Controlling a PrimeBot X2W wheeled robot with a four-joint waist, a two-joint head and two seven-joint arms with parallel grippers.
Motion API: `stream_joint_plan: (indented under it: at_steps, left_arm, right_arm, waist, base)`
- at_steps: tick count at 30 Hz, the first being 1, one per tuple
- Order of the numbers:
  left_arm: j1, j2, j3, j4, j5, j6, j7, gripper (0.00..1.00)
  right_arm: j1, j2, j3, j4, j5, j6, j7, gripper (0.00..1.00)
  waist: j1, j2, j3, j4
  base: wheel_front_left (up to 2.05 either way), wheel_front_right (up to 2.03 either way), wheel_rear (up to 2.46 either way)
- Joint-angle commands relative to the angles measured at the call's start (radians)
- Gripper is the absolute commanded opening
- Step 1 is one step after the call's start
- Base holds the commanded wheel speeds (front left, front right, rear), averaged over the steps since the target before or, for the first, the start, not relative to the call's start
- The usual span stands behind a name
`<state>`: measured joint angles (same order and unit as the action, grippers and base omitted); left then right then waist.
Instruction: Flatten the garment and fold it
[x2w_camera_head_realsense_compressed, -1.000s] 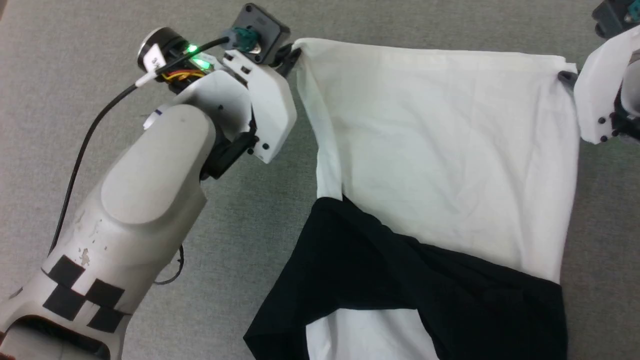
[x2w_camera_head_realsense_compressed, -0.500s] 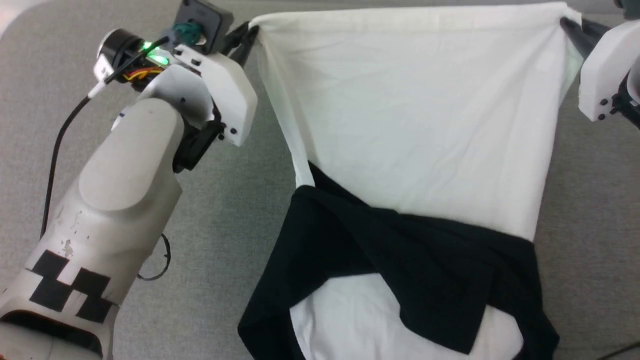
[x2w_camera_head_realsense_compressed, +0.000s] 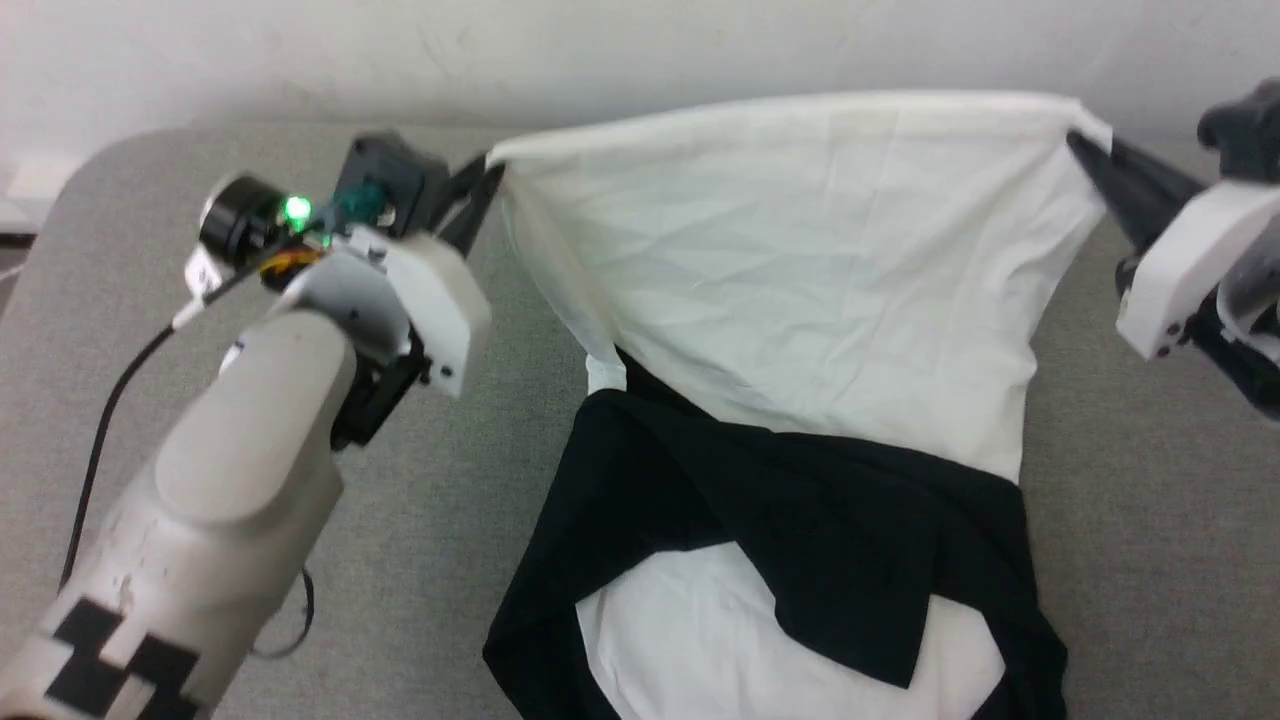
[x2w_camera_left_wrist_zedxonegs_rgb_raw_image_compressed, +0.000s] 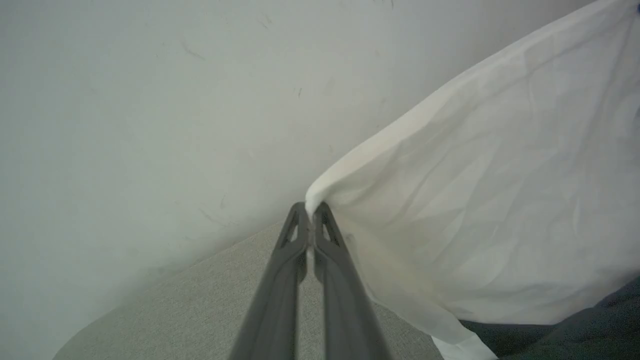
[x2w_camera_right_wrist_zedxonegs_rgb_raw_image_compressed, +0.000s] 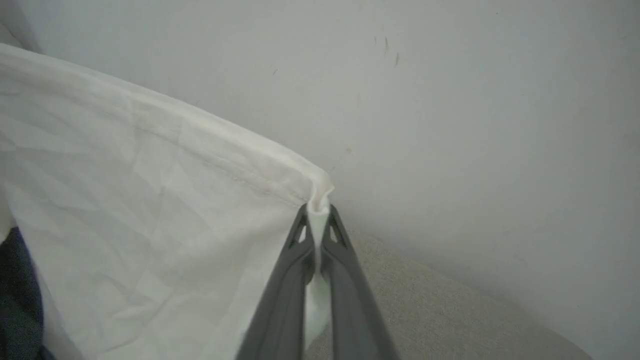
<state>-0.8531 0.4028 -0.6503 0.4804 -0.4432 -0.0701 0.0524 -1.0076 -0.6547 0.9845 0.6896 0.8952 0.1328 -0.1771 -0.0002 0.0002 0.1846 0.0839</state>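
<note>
The garment (x2w_camera_head_realsense_compressed: 800, 290) hangs stretched between both arms, its white body up and its black sleeves and shoulders (x2w_camera_head_realsense_compressed: 800, 510) bunched on the grey table below. My left gripper (x2w_camera_head_realsense_compressed: 487, 175) is shut on the left corner of the white hem (x2w_camera_left_wrist_zedxonegs_rgb_raw_image_compressed: 320, 197). At the upper right, my right gripper (x2w_camera_head_realsense_compressed: 1085, 150) is shut on the other hem corner (x2w_camera_right_wrist_zedxonegs_rgb_raw_image_compressed: 319, 197). The hem edge runs taut between them. In the left wrist view my left gripper (x2w_camera_left_wrist_zedxonegs_rgb_raw_image_compressed: 311, 212) pinches the cloth at its tips, as my right gripper (x2w_camera_right_wrist_zedxonegs_rgb_raw_image_compressed: 315, 215) does in the right wrist view. The neck tag is hidden.
A grey fabric-covered table (x2w_camera_head_realsense_compressed: 450, 480) lies under the garment, its rounded far left corner (x2w_camera_head_realsense_compressed: 90, 165) close to a pale wall (x2w_camera_head_realsense_compressed: 600, 50). A black cable (x2w_camera_head_realsense_compressed: 100, 440) trails along my left arm.
Both grippers have lifted the white hem higher and away from the table, so the white body hangs more upright. The head camera has tilted up, bringing the wall into view.
</note>
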Motion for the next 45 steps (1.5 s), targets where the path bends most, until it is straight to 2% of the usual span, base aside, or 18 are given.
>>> stream_joint_plan:
  at_steps: [1,6,15,18,23,33,45]
  left_arm:
    - [0.051,0.022,-0.002,-0.035,-0.011,0.004,0.004,0.00]
    - [0.211,0.102,-0.013,-0.200,-0.037,0.030,0.058,0.00]
    - [0.505,0.255,-0.054,-0.548,-0.078,0.112,0.209,0.00]
    - [0.594,0.300,-0.103,-0.625,-0.075,0.122,0.275,0.00]
    - [0.688,0.341,-0.154,-0.683,-0.092,0.127,0.334,0.00]
    - [0.740,0.353,-0.221,-0.650,-0.136,0.099,0.434,0.00]
    - [0.705,0.282,-0.283,-0.464,-0.100,0.046,0.415,0.00]
  right_arm:
    - [0.041,-0.020,0.007,-0.033,0.021,-0.002,-0.012,0.00]
    - [0.171,-0.083,0.015,-0.171,0.084,-0.002,-0.003,0.00]
    - [0.421,-0.219,0.016,-0.413,0.109,-0.002,0.125,0.00]
    - [0.503,-0.260,0.004,-0.482,0.122,-0.002,0.180,0.00]
    - [0.615,-0.310,-0.019,-0.583,0.148,-0.002,0.270,0.00]
    - [0.768,-0.344,-0.018,-0.718,0.205,-0.002,0.438,0.00]
    - [0.793,-0.296,0.008,-0.711,0.126,-0.002,0.524,0.00]
  waist:
    - [0.0002,-0.0002,-0.077,-0.008]
    - [0.0002,-0.0002,-0.142,-0.013]
    - [0.0002,-0.0002,-0.196,-0.031]
    - [0.0002,-0.0002,-0.201,-0.030]
    - [0.0002,-0.0002,-0.210,-0.028]
    - [0.0002,-0.0002,-0.201,-0.022]
    - [0.0002,-0.0002,-0.143,-0.022]
  base:
    - [0.00,0.00,0.00]
    - [0.00,0.00,0.00]
    - [0.00,0.00,0.00]
    - [0.00,0.00,0.00]
    - [0.00,0.00,0.00]
    - [0.00,0.00,0.00]
    - [0.00,0.00,0.00]
